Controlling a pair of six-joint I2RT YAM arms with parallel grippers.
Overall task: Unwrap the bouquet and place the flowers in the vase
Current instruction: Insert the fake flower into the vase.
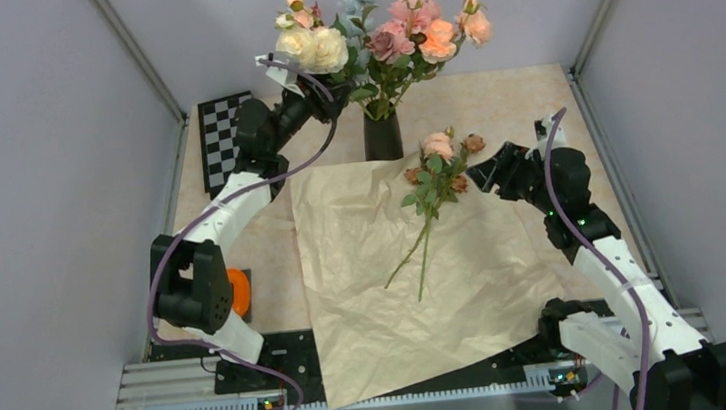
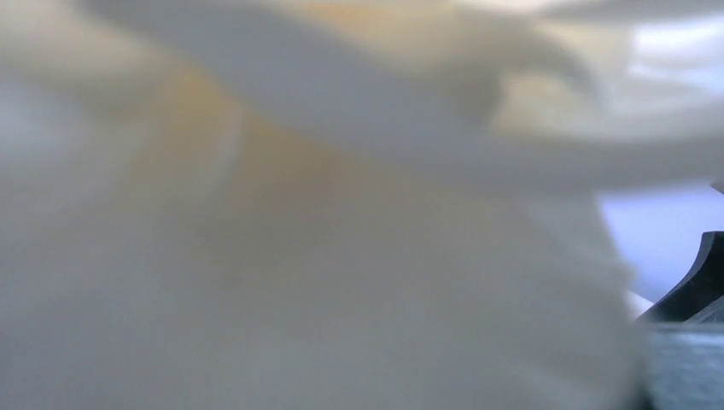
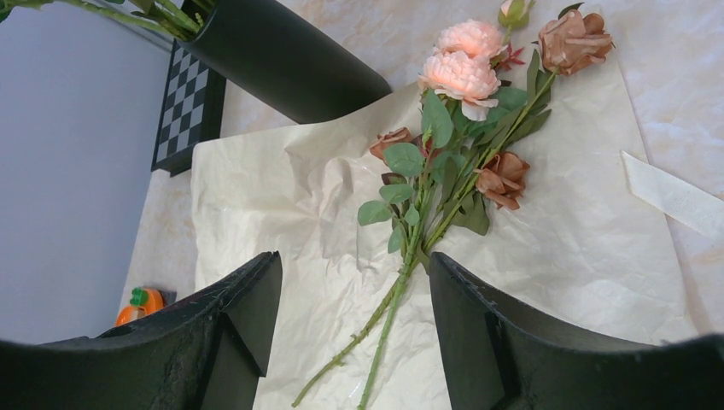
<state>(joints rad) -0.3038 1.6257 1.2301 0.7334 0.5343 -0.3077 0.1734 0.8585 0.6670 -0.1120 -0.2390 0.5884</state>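
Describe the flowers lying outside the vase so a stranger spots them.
Start at the crinkled tan paper mid-table. Near its far edge, before the black vase, lie the flowers. Unlike the upright bunch, they lie flat: peach-pink and brownish roses.

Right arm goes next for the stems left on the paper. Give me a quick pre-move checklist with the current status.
1. Wrapping paper spread flat: ok.
2. Peach-pink and brownish roses lying loose on the paper, nothing over them: ok.
3. Right gripper open and empty, near their stems: ok.
4. Left gripper free of the cream roses: cannot tell; its wrist view shows only blurred petals.
5. Cream roses seated in the vase: cannot tell; their lower stems are hidden.
6. White strip clear of the stems: ok.
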